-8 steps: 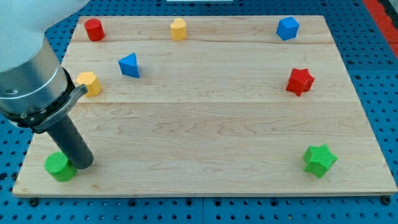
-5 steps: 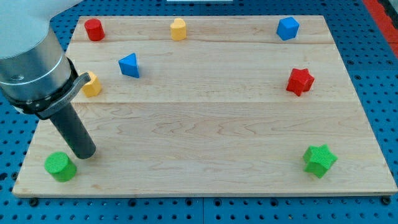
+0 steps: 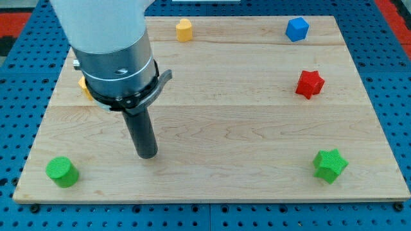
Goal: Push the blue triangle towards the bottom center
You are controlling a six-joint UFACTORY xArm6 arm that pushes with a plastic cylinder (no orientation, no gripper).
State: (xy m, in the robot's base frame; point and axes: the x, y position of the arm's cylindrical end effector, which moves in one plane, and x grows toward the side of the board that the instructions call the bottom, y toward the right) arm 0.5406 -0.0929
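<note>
The blue triangle is hidden behind my arm in the camera view; it does not show. My tip (image 3: pixel 148 154) rests on the wooden board (image 3: pixel 257 128), left of centre in the lower half. It stands to the right of and a little above the green cylinder (image 3: pixel 62 172), well apart from it. The arm's grey body covers the upper left of the board.
A yellow block (image 3: pixel 184 29) and a blue block (image 3: pixel 297 29) sit along the top edge. A red star (image 3: pixel 309 83) is at the right, a green star (image 3: pixel 330 165) at the bottom right. A sliver of another yellow block (image 3: pixel 83 86) shows behind the arm.
My tip has moved right and slightly up, away from the green cylinder. The arm now covers the blue triangle and the red cylinder, which showed before.
</note>
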